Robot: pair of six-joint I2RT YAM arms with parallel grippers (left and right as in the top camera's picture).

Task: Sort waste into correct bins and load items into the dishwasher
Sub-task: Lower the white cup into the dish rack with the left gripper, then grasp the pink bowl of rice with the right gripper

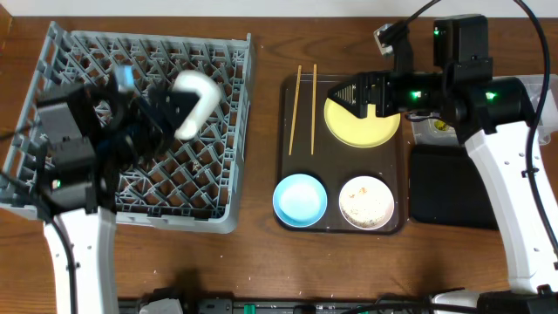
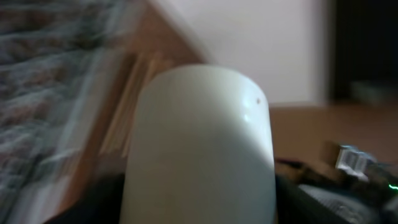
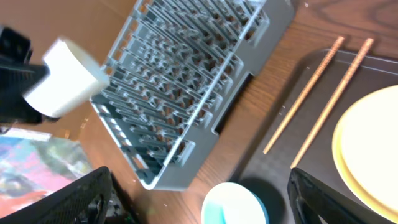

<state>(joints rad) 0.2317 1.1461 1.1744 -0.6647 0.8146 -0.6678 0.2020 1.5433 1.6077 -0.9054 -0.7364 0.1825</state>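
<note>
1. The left gripper [image 1: 177, 112] pinches the white cup [image 1: 200, 100] by one end. The cup juts past its fingertips, over the dish rack [image 1: 222, 187] pegs below.
2. The right gripper [image 1: 362, 98] is spread wide and empty, with the yellow plate [image 1: 362, 131] directly beneath.
3. Beside it, toward the rack, two chopsticks [image 1: 305, 105] lie parallel, apart from the plate's rim.
4. The light-blue bowl [image 1: 300, 199] and white bowl [image 1: 367, 202] sit farther along the brown tray [image 1: 285, 131], apart from its fingers [image 3: 81, 199].
</note>
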